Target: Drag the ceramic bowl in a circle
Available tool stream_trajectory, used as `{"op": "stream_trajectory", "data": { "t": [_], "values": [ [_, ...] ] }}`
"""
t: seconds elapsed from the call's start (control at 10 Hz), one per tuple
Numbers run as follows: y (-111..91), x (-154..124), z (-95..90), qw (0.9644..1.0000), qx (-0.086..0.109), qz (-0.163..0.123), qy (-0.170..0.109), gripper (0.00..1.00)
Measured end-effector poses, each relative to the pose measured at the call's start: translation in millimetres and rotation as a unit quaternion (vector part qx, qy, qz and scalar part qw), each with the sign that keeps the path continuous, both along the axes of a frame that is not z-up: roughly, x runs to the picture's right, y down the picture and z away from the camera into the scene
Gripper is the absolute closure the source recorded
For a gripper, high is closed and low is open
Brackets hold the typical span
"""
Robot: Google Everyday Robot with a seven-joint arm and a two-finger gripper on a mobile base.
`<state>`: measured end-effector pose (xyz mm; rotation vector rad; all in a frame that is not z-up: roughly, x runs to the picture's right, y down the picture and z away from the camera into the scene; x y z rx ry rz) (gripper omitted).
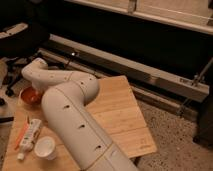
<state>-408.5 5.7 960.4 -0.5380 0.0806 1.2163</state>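
The ceramic bowl [30,97] is small, round and glossy orange-red. It sits on the wooden table [117,112] near its far left corner. My white arm [67,107] stretches from the lower middle across the table and bends down at its far end. My gripper [30,86] is at that end, at the bowl's right rim, and the arm's wrist mostly hides it. I cannot tell whether it touches the bowl.
A white cup [45,148] stands near the table's front left. A white tube [31,135] and an orange stick [22,136] lie beside it. A black office chair [17,35] stands at the far left. A metal rail [150,75] runs along the floor behind the table.
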Motion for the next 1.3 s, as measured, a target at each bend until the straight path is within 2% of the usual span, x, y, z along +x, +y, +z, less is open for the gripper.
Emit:
{"op": "stream_trajectory", "data": {
  "t": [0.2, 0.4, 0.7, 1.0, 1.3],
  "values": [
    [-11.2, 38.0, 20.4, 0.9991, -0.004, 0.022, 0.037, 1.0],
    [-22.4, 83.2, 32.7, 0.9954, -0.004, 0.057, 0.077, 1.0],
    [-12.4, 122.6, 34.9, 0.9902, -0.013, 0.071, 0.119, 1.0],
    [3.4, 135.2, 14.6, 0.9888, -0.014, 0.043, 0.142, 1.0],
    [28.3, 127.1, -29.4, 0.9861, -0.017, -0.01, 0.165, 1.0]
  ]
}}
